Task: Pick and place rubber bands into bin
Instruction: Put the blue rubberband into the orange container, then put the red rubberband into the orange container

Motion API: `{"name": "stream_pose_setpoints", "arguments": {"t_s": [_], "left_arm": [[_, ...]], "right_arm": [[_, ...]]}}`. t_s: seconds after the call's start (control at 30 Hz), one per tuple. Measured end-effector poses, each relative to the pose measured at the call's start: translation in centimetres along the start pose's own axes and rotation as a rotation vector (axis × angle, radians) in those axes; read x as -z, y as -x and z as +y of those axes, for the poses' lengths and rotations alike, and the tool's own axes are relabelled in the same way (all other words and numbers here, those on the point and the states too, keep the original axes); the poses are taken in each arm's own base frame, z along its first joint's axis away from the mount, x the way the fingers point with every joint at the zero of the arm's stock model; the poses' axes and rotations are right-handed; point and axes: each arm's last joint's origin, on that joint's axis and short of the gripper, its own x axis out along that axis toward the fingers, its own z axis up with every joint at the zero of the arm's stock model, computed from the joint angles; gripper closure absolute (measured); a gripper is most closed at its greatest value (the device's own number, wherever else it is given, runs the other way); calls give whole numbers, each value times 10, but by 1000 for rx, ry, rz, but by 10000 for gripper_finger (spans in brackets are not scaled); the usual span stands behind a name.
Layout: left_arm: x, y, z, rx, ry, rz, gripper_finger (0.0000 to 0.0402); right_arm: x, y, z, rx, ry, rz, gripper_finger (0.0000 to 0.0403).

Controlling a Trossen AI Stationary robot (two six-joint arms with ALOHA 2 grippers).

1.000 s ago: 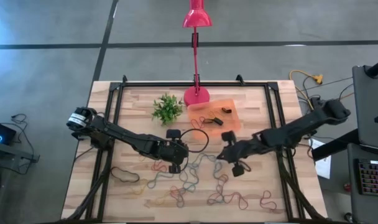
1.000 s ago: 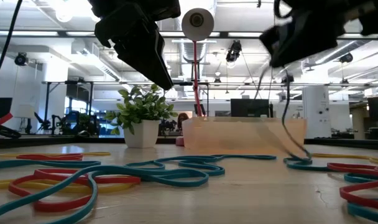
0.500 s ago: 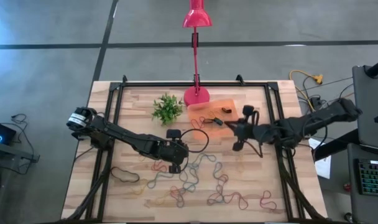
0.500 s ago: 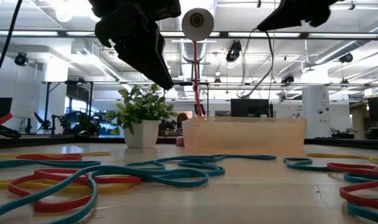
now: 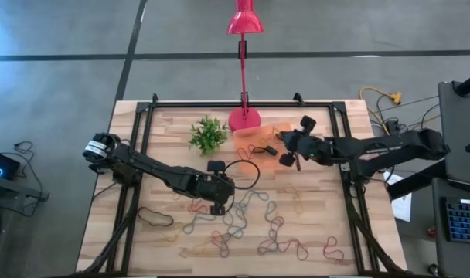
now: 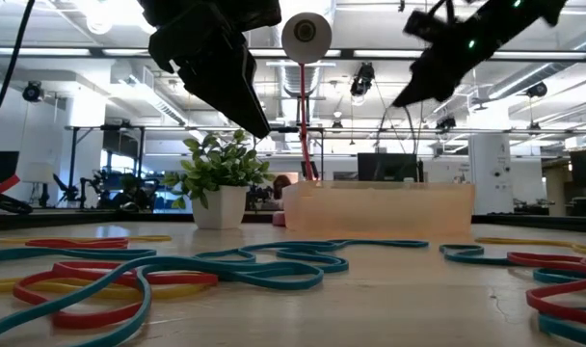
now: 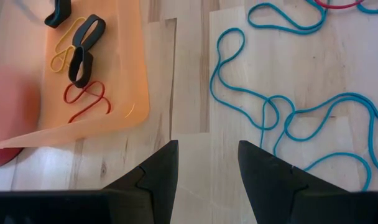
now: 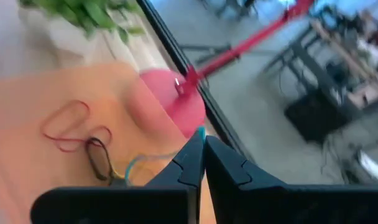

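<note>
The bin [image 5: 260, 136] is a shallow orange tray at the table's far middle, with red [image 7: 89, 99], black [image 7: 82, 51] and yellow bands lying in it. Many coloured rubber bands [image 5: 243, 220] lie loose on the wood nearer the front. My right gripper [image 5: 284, 152] hovers over the bin's right part, shut on a teal rubber band [image 8: 139, 164]. It shows high at the right in the low view [image 6: 406, 96]. My left gripper [image 5: 231, 189] hangs open above the edge of the loose bands, in front of the bin, touching nothing. My right gripper pinches the teal band between its two fingertips [image 8: 201, 131], slanting down from the table's right side. A slack strand of the band trails beside the fingers over the bin. Whether its lower end touches the bin's floor I cannot tell.
A pink lamp base [image 5: 244, 120] stands right behind the bin, and a small green plant [image 5: 208, 135] stands to its left. A large black loop [image 5: 250, 174] of cable hangs from my left gripper in front of the bin. Black frame rails [image 5: 339, 154] run along the table's sides.
My right gripper has risen from the loose bands at the table's middle and swung toward the far edge, over the bin, turning as it went. It stayed shut. The teal band came up off the table with it.
</note>
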Motion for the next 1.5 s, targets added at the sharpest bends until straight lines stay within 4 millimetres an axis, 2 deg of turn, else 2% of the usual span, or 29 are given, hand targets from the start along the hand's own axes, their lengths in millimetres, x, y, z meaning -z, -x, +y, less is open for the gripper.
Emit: {"name": "stream_pose_setpoints", "arguments": {"t_s": [0.17, 0.33, 0.5, 0.63, 0.93, 1.07, 1.3, 1.5], "left_arm": [[0, 0, 0, 0, 6, -1, 250], [0, 0, 0, 3, 10, -5, 250], [2, 0, -4, 108, 7, 21, 250], [12, -1, -11, 219, 0, 85, 250], [45, -6, -17, 270, 102, 284, 250], [58, -10, -18, 289, 138, 347, 250], [83, -10, -13, 207, 182, 544, 252], [85, -11, -13, 211, 185, 537, 252]], "right_arm": [[9, -24, 6, -118, 8, 81, 376], [18, -42, 11, -175, 0, 156, 321], [20, -46, 17, -209, -5, 171, 271], [17, -41, 22, -362, 17, 141, 253], [12, -21, 41, -709, 64, 68, 254], [12, -15, 48, -732, 87, 57, 262], [11, -9, 54, -756, 91, 50, 274], [11, -8, 56, -761, 91, 46, 282]]}}
